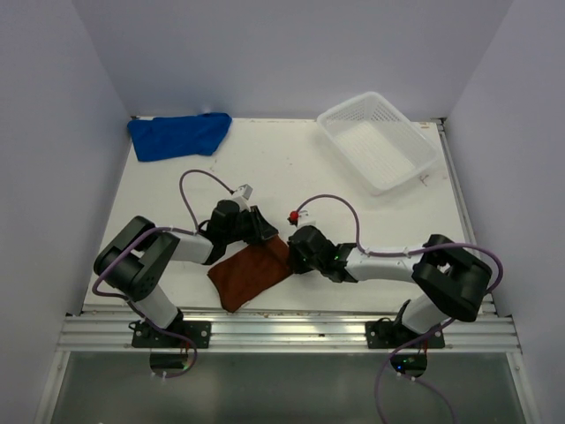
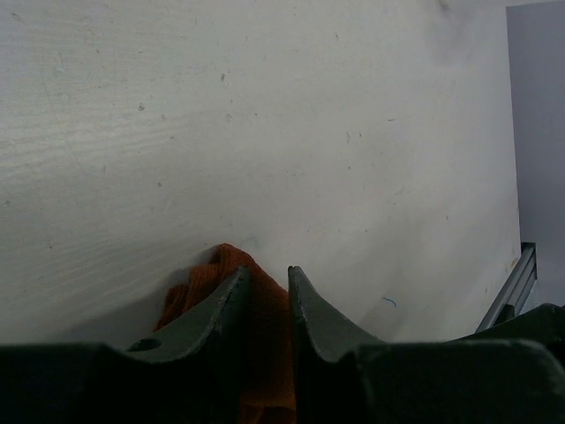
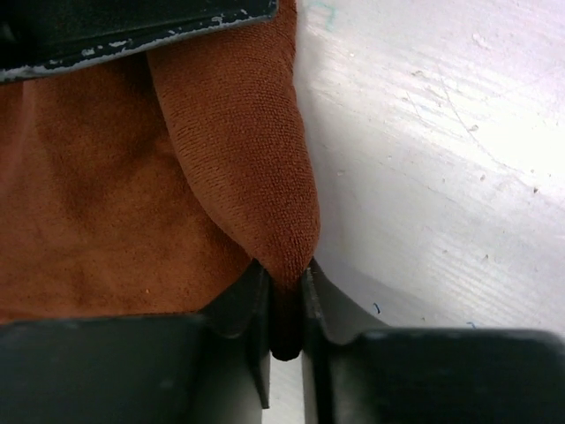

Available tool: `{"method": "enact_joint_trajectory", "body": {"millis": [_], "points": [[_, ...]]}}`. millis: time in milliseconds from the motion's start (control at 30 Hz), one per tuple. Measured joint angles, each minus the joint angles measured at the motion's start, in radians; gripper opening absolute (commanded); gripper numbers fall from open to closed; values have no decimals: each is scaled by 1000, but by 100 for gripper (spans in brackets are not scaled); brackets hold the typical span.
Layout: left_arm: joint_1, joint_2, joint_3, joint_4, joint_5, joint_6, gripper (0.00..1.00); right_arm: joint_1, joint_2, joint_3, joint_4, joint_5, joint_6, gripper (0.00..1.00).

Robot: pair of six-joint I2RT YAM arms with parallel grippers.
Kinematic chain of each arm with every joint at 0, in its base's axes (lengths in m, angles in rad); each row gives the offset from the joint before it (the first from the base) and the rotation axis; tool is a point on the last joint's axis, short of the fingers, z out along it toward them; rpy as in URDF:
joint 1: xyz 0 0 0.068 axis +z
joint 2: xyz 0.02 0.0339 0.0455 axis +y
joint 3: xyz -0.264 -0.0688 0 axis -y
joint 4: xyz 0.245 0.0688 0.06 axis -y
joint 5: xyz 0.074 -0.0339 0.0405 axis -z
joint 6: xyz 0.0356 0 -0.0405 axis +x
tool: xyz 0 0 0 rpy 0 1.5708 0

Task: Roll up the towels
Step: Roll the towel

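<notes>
The rust-brown towel (image 1: 250, 274) lies folded near the table's front edge between both arms. My left gripper (image 1: 262, 231) is partly open at its far edge; in the left wrist view the brown cloth (image 2: 265, 318) fills the narrow gap between my left fingers (image 2: 228, 300). My right gripper (image 1: 296, 250) is shut on the towel's right corner; in the right wrist view a rolled fold of the brown towel (image 3: 247, 150) is pinched between my right fingers (image 3: 322, 296). The royal blue towel (image 1: 179, 134) lies crumpled at the far left corner.
A white plastic mesh basket (image 1: 378, 141) stands at the far right. White walls enclose the table on three sides. An aluminium rail (image 1: 291, 331) runs along the near edge.
</notes>
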Motion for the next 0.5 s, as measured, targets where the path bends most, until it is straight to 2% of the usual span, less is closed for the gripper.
{"method": "enact_joint_trajectory", "body": {"millis": [33, 300, 500], "points": [[0, 0, 0, -1, 0, 3, 28, 0, -1, -7, 13, -2, -6, 0], [-1, -4, 49, -74, -9, 33, 31, 9, -11, -32, 55, 4, -32, 0], [-1, -8, 148, -179, -36, 77, 32, 64, -11, -31, 57, 101, -67, 0]]}}
